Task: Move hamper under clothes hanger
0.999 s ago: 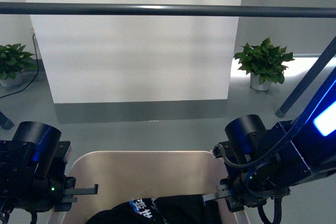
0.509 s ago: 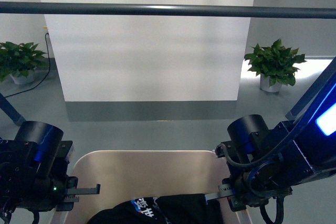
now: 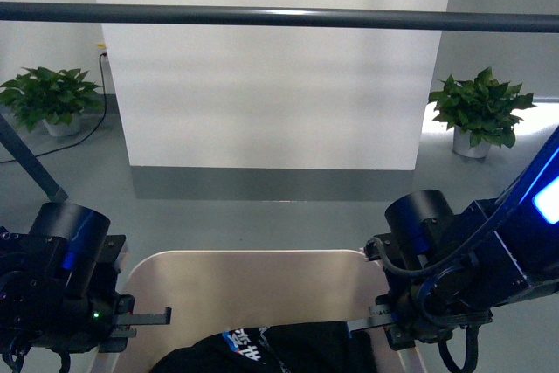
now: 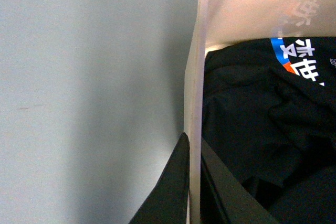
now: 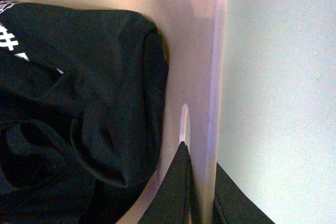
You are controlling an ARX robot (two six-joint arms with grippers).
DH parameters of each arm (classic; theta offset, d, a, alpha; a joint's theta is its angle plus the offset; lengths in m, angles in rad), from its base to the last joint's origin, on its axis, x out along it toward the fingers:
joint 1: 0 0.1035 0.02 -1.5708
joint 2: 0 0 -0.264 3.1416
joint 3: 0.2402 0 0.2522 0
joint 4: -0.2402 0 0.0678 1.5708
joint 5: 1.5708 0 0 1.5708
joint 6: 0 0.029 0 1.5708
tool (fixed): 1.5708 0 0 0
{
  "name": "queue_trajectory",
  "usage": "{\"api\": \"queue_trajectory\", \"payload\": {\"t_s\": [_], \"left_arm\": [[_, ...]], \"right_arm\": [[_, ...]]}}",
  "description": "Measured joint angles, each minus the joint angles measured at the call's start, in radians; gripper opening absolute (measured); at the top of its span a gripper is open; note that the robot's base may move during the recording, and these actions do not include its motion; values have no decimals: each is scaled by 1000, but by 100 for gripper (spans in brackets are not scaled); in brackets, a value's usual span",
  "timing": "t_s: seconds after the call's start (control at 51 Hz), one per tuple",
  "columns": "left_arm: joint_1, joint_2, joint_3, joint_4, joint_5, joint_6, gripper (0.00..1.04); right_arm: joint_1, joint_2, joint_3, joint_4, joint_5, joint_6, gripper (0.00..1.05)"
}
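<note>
Front view from body, facing forward over hamper [image 3: 244, 277]; wrist views close on opposite walls, all sharing black garment [image 4: 252, 129]

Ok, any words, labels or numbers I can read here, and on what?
Black garment in the hamper: white printed characters beside blue and orange marks, partly folded under, not legible.
Same garment, right wrist view: white print fragment, cut off, unreadable.
No other text visible.

One hamper [image 3: 253, 281], one clothes hanger [image 3: 262, 17], two potted plants [image 3: 52, 98] [image 3: 480, 111], one white panel [image 3: 271, 93], one heap of black clothing [image 4: 252, 129] (a single garment or several, it cannot be told), and two grippers, the left gripper [image 4: 192, 145] and the right gripper [image 5: 199, 156]
</note>
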Motion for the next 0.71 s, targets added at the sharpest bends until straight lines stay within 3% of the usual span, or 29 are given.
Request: {"api": "queue_trajectory", "payload": {"t_s": [0.705], "left_arm": [[8, 0, 0, 0, -8, 0, 4]], "right_arm": [[10, 0, 0, 0, 0, 0, 3]]}}
